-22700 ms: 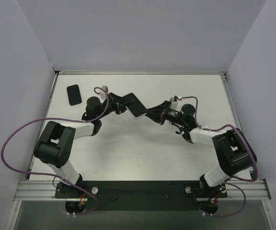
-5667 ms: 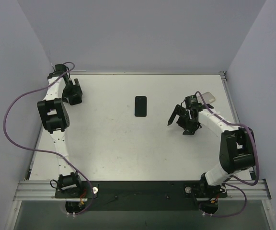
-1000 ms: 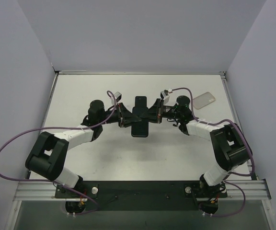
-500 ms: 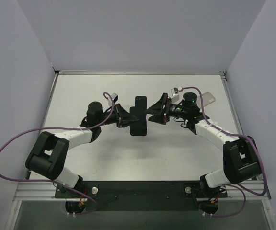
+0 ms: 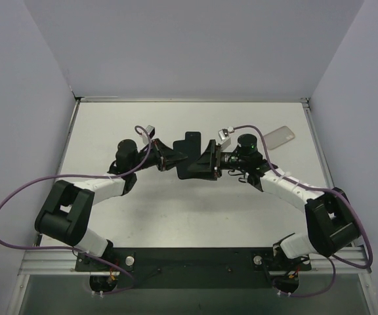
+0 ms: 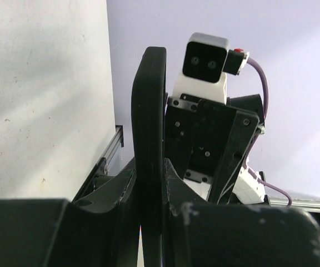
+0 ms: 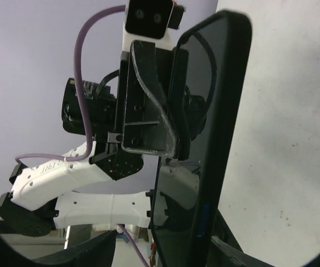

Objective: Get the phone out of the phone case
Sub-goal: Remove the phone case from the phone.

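Observation:
A black phone in a dark case [image 5: 189,144] is held off the table, mid-table, between both arms. My left gripper [image 5: 173,159] is shut on its left edge; in the left wrist view the phone [image 6: 149,111] stands edge-on, pinched between my fingers [image 6: 149,189]. My right gripper [image 5: 206,163] is at the phone's right side. In the right wrist view its jaws [image 7: 149,253] stand wide apart, and the phone [image 7: 221,111] lies close to the right-hand finger [image 7: 243,253], its glossy screen facing the other one.
A clear, flat case-like piece [image 5: 281,136] lies on the white table [image 5: 176,210] at the back right. Grey walls close in the left, back and right. Purple cables loop off both arms.
My right gripper has moved left from beside the phone until its open jaws straddle the phone. The left gripper has kept hold and tilted the phone a little.

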`<state>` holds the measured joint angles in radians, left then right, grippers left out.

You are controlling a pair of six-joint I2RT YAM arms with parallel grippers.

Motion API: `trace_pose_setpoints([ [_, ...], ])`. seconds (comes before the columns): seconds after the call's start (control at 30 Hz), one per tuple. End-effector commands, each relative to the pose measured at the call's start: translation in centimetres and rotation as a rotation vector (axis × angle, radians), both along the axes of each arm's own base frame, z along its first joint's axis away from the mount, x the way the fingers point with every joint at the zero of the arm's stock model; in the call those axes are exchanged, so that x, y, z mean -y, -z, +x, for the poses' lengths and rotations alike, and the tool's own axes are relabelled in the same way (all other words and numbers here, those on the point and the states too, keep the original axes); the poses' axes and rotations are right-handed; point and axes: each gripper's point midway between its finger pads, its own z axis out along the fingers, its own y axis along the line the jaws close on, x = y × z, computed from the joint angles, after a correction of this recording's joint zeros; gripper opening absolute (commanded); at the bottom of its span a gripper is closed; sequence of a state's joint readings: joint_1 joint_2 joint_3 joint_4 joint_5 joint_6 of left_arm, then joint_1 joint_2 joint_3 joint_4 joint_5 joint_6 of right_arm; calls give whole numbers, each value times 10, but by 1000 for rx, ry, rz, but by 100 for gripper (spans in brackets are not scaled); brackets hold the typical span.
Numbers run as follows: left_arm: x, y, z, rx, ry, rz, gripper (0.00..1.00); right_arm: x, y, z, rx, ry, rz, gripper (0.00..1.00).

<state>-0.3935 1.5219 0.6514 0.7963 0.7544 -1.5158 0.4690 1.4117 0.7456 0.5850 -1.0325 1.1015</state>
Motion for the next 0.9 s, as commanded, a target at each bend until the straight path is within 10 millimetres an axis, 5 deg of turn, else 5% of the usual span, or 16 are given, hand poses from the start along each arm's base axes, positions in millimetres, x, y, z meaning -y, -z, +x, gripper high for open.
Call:
trace_pose_setpoints([
  [0.0, -5, -42, 4, 150, -48, -76, 0, -15, -21, -1, 52, -31, 122, 45],
  [0.23, -9, -50, -2, 175, -68, -85, 0, -21, -35, 11, -43, -8, 297, 0],
  [0.43, -15, -57, -6, 195, -81, -92, 0, -21, -38, 17, -103, -3, 414, 0],
  [0.63, -19, -64, -1, 199, -105, -111, 46, -25, -30, 4, -66, -43, 332, 0],
  [0.87, -13, -67, 6, 199, -83, -134, 52, -25, -41, -8, 35, -98, 282, 0],
])
